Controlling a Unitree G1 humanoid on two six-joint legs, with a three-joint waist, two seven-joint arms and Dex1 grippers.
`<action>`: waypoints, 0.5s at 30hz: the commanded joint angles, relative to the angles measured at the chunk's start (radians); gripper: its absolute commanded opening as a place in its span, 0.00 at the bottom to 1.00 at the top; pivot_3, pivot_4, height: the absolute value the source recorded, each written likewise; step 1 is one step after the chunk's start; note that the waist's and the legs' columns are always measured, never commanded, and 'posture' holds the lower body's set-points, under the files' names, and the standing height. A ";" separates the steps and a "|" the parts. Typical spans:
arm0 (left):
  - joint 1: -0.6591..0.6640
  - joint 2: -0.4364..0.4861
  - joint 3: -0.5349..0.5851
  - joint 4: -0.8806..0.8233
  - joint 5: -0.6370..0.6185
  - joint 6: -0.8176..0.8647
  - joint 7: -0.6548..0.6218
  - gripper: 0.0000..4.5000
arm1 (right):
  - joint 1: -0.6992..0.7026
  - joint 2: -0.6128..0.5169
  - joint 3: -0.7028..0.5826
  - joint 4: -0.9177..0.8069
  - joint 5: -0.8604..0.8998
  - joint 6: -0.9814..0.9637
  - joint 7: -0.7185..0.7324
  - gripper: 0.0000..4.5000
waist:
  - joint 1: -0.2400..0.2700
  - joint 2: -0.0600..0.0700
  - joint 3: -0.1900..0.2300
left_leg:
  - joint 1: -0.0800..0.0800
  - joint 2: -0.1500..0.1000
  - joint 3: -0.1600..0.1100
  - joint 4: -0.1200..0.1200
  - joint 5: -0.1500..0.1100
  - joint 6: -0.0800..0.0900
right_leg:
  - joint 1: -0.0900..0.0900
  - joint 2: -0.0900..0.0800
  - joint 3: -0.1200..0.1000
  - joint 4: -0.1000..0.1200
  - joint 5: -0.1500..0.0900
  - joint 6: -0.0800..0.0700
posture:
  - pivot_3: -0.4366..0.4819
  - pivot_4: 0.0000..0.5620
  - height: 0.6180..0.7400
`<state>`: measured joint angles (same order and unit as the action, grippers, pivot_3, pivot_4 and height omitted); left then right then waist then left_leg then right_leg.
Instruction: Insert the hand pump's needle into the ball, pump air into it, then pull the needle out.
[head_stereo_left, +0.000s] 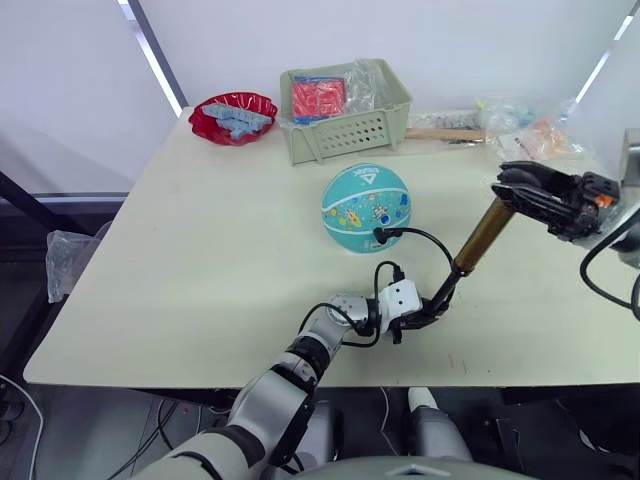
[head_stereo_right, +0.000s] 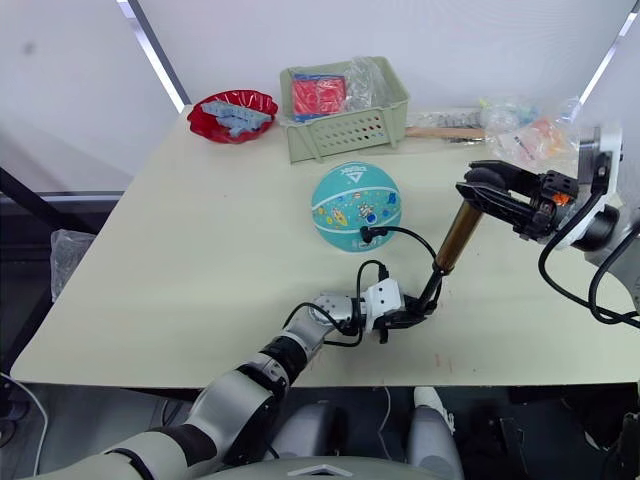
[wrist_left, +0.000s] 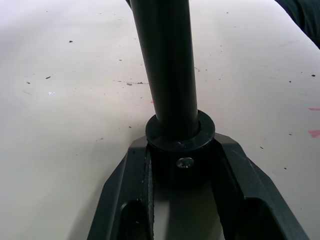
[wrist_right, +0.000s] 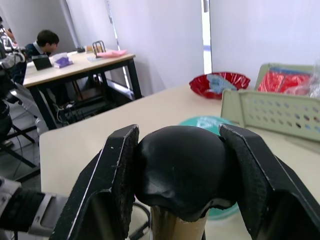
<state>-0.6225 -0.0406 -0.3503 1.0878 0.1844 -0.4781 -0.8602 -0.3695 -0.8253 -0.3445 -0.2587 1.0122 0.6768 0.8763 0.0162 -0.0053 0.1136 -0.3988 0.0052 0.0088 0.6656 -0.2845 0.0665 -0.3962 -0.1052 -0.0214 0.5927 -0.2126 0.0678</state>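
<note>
One pump (head_stereo_left: 478, 240) stands tilted on the desk (head_stereo_left: 200, 260), its smooth gold-bronze barrel leaning up toward the robot's right. The left end effector (head_stereo_left: 425, 312) is clenched on the pump's black round base, a finger (wrist_left: 131, 200) pressed to each side, near the desk's front edge. The right end effector (head_stereo_left: 520, 190) grips the rounded black handle (wrist_right: 180, 170) at the pump's top between two textured pads (wrist_right: 120, 180).

A thin black hose (head_stereo_left: 425, 240) loops from the pump to one teal ball (head_stereo_left: 366, 207), matte rubber with a white logo and small cartoon prints. The needle's black fitting (head_stereo_left: 381, 237) sits against the ball's front lower side; the pin itself is too small to make out.

Behind the ball, toward the far edge, are one pale green slotted basket (head_stereo_left: 345, 130) with red packets and one glossy red bowl (head_stereo_left: 233, 117). The desk's left half lies bare, pale and lightly speckled.
</note>
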 joint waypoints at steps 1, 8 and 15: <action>0.077 0.042 -0.057 0.116 0.075 0.052 -0.024 0.25 | -0.059 -0.028 -0.120 -0.038 0.023 -0.034 -0.047 0.46 | 0.000 0.000 0.000 | 0.000 0.000 0.000 0.000 0.000 0.000 | 0.000 0.000 0.000 0.000 0.000 0.000 | 0.48 0.27 0.98; 0.076 0.045 -0.063 0.116 0.081 0.052 -0.025 0.25 | 0.059 -0.030 -0.051 -0.101 -0.038 -0.028 -0.001 0.46 | 0.000 -0.001 -0.001 | 0.000 0.000 -0.001 0.000 0.000 0.000 | 0.001 0.000 -0.001 0.000 0.000 0.000 | 0.48 0.27 0.98; 0.067 0.054 -0.085 0.122 0.107 0.043 0.005 0.25 | 0.176 -0.016 0.080 -0.128 -0.156 -0.082 0.030 0.46 | -0.004 -0.006 -0.007 | 0.002 0.000 -0.002 0.000 0.000 0.000 | 0.002 0.001 -0.002 0.001 0.000 0.000 | 0.48 0.27 0.98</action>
<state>-0.6218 -0.0272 -0.3654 1.0924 0.1992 -0.4780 -0.8431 -0.2223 -0.8373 -0.3186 -0.3962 0.9442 0.5852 0.9092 0.0127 -0.0109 0.1063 -0.3966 0.0056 0.0054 0.6659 -0.2845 0.0666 -0.3939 -0.1041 -0.0239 0.5937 -0.2128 0.0674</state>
